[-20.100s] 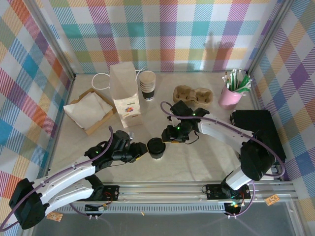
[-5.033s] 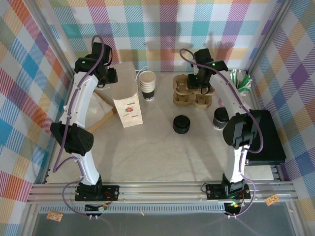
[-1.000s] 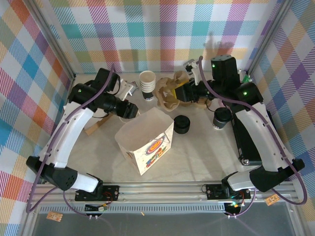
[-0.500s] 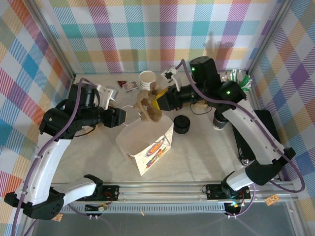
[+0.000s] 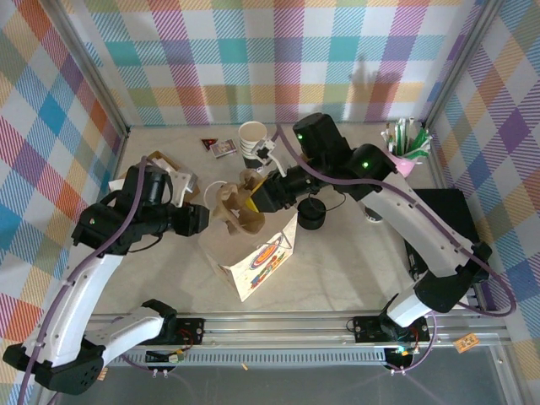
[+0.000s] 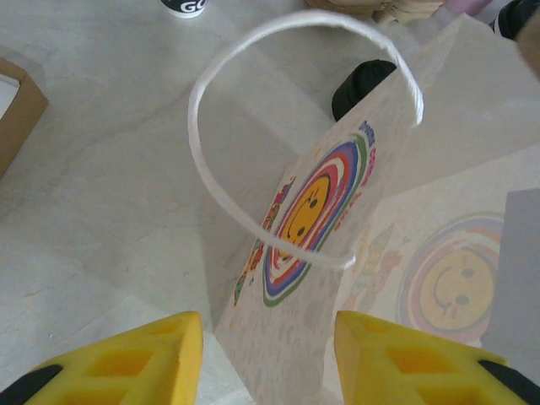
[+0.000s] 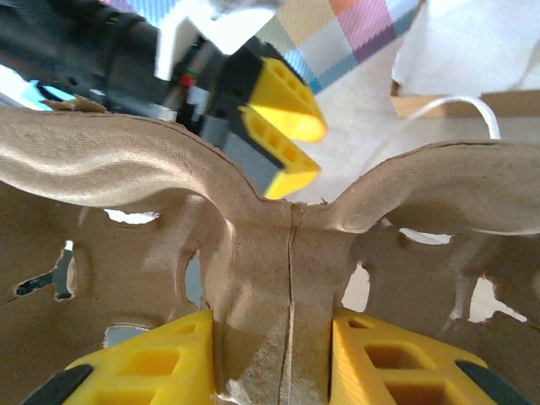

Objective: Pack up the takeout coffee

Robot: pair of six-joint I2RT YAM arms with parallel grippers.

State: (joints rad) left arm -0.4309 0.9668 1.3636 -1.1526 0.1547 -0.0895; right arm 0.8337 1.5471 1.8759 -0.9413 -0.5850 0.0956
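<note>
Takeout coffee (image 5: 372, 216): on the table (image 5: 337, 270), just right of the squat lid stack (image 5: 312, 215) and largely hidden under the right arm in the top view. Only a sliver shows, so I cannot confirm that it stands upright. It is not yet in the paper bag (image 5: 257, 253), which stands open at centre. Right gripper (image 7: 274, 337): clamped on the centre ridge of the cardboard cup carrier (image 7: 126, 169), one finger on each side, holding it over the bag's mouth. Left gripper (image 6: 268, 337): at the bag's left rim, jaws parted with nothing between them, the bag wall lying just beyond the tips. Handling, by judgement: a small paper cup is light on its own, and whether it holds liquid cannot be told. The wall is thin and gives under a hard squeeze, which could pop the press-on lid or push liquid out. The smooth paper may slip in a loose grip. Best hold is across the wall, mid-height, below the lid's rim, with moderate pressure. Avoid gripping the lid, and keep the cup upright all the way to a carrier well.
</note>
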